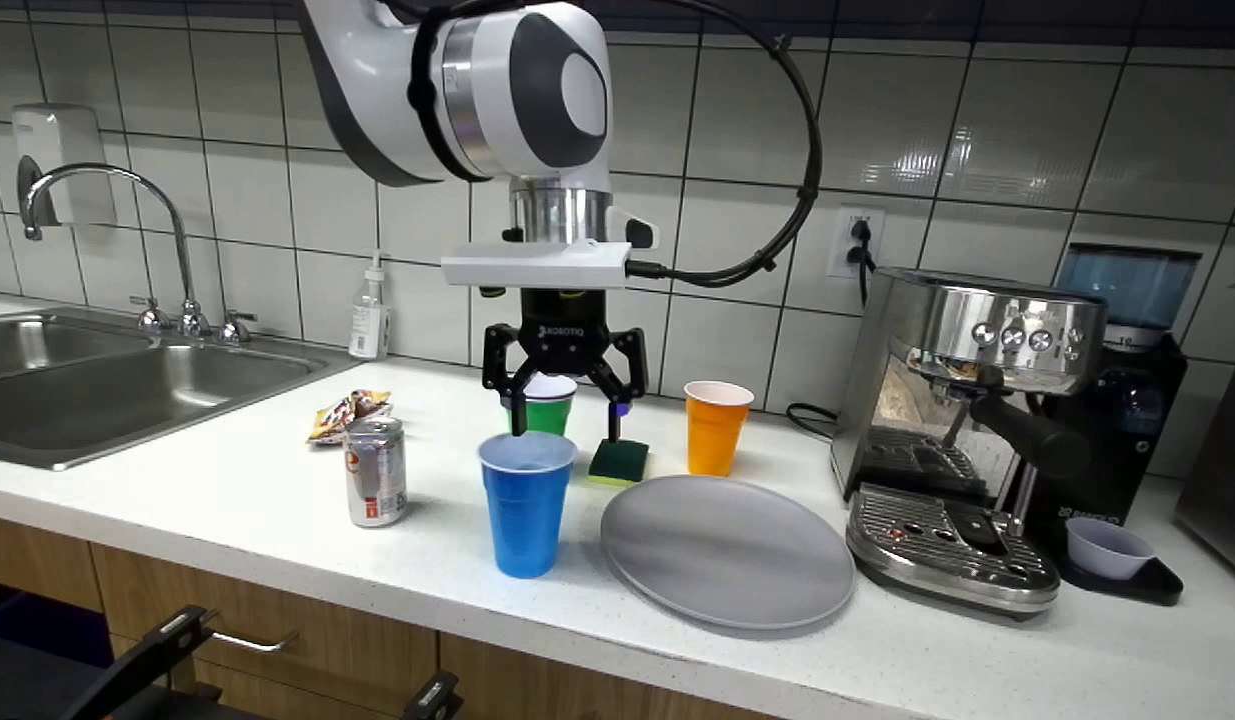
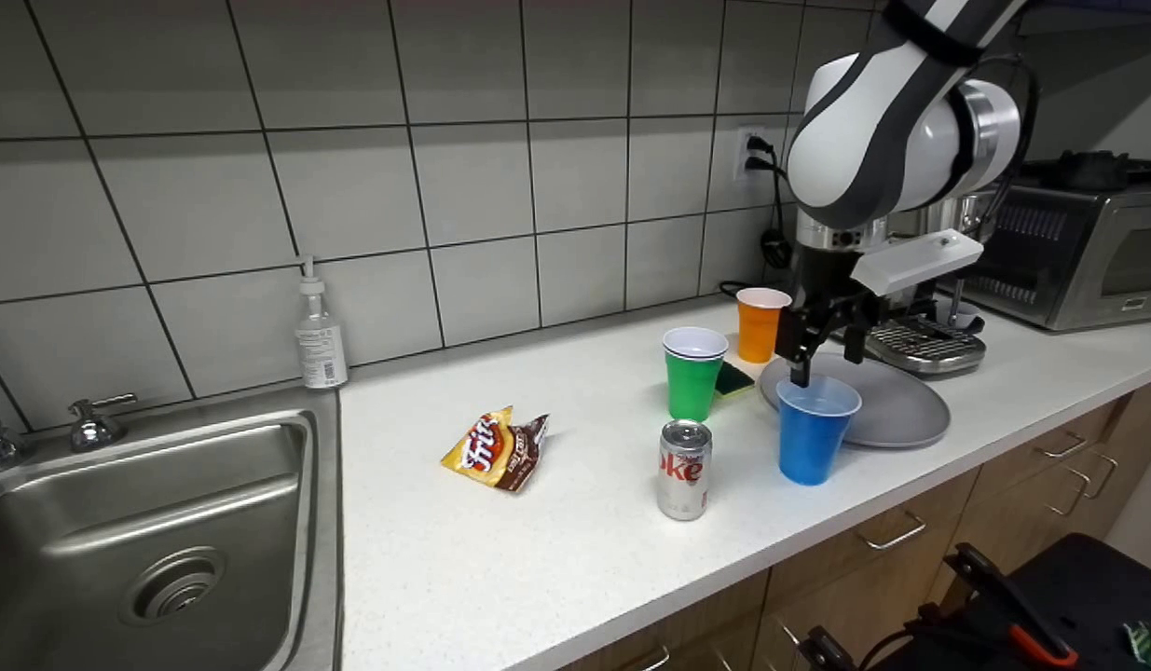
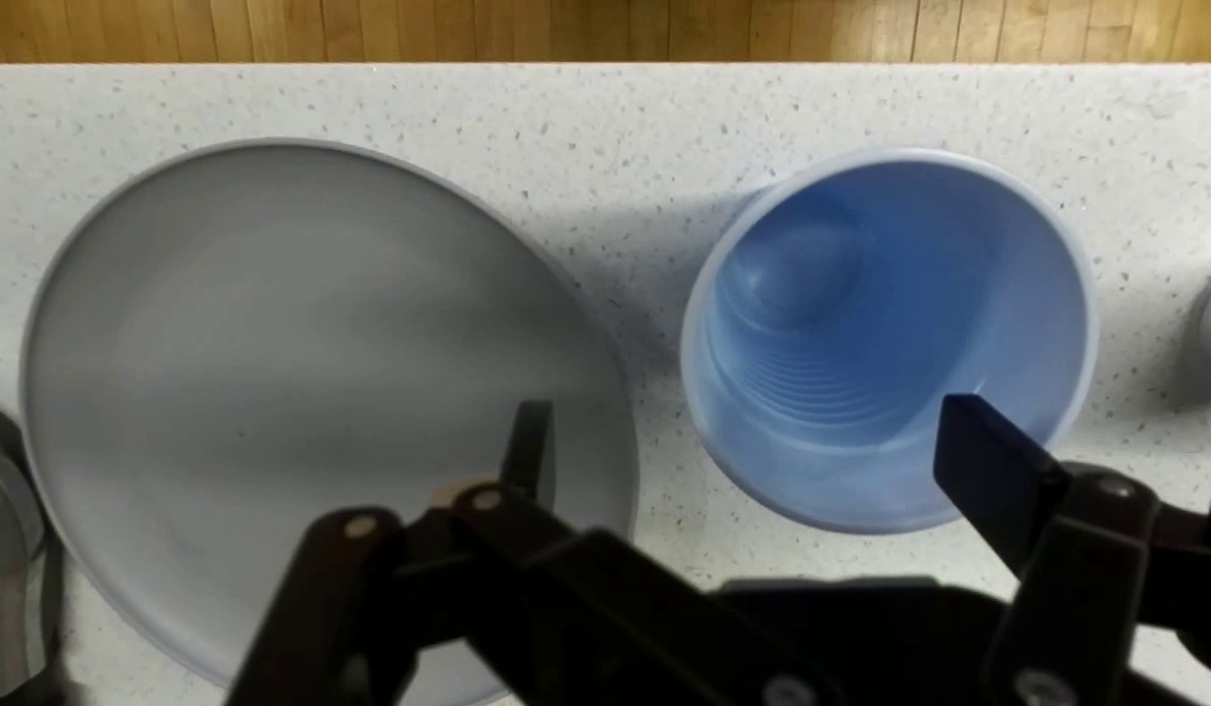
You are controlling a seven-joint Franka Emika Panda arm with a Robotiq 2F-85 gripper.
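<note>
While fingers of gripper are spread wide, nothing is held. Blue cup is set upright, just below and forward of fingertips, toward front edge of counter; in wrist view, rim is overlapped by one fingertip, contact cannot be told. Cup judged light, thin-walled, smooth, easily crushed or tipped; best taken gently by upper wall or rim. Lower and outward of other finger: gray plate. Farther out, past cup-side finger: soda can.

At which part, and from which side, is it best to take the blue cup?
The blue cup is probably best pinched at the rim, from above: it stands upright with its mouth open, leaving room for one finger inside and one outside the wall. The open gripper points down.
</note>
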